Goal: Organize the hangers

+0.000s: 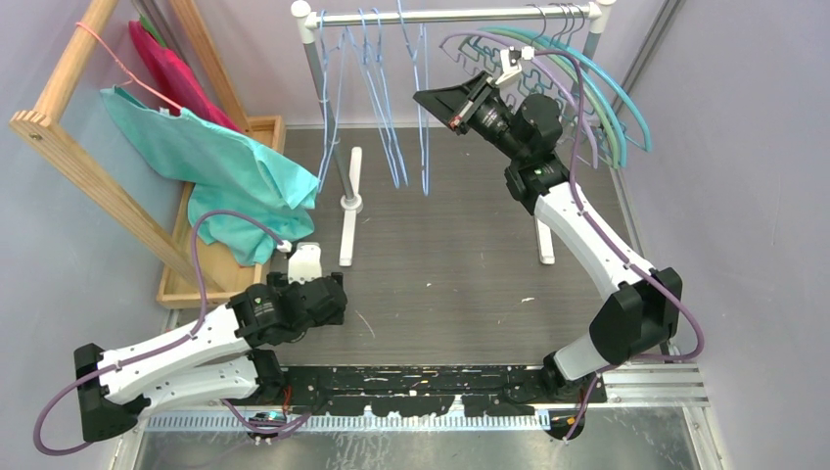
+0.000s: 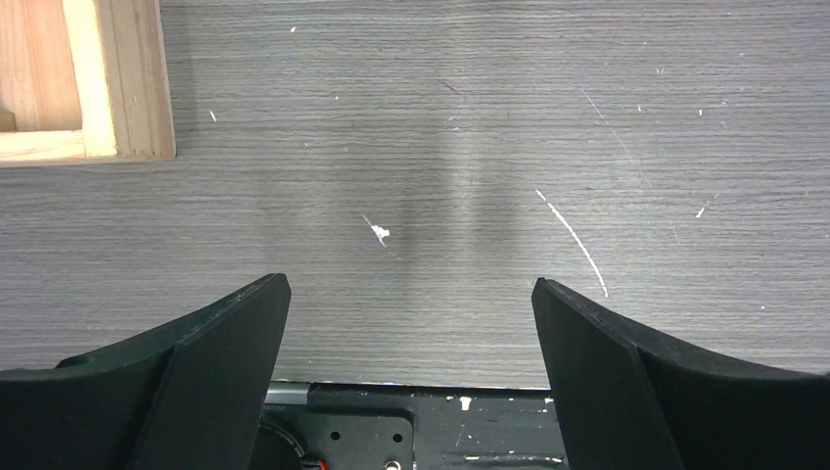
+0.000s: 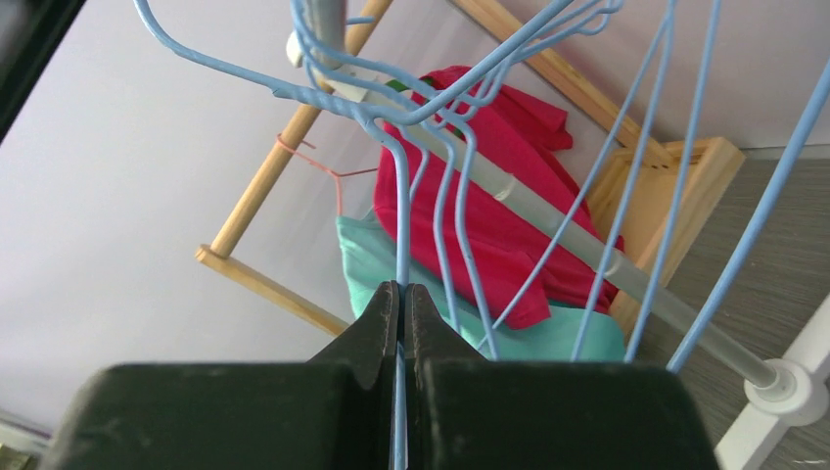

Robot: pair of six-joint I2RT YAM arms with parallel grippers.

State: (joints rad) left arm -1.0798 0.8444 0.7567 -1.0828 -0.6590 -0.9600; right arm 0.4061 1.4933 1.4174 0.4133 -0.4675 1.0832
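Several light-blue wire hangers (image 1: 377, 88) hang on the left half of the white rail (image 1: 460, 15). Larger arched teal, green and purple hangers (image 1: 587, 83) hang bunched at its right end. My right gripper (image 1: 434, 100) is raised beside the rail and shut on the wire of the rightmost light-blue hanger (image 1: 424, 147). In the right wrist view its jaws (image 3: 402, 290) pinch that blue wire (image 3: 401, 215), with other blue hangers (image 3: 626, 196) just beyond. My left gripper (image 1: 331, 299) hovers low over the table, open and empty (image 2: 411, 289).
A wooden rack (image 1: 69, 147) at the left carries a pink hanger with a teal garment (image 1: 225, 162) and a red garment (image 1: 171, 73). Its wooden base (image 2: 117, 88) lies near my left gripper. The rail's white foot (image 1: 350, 206) stands mid-table.
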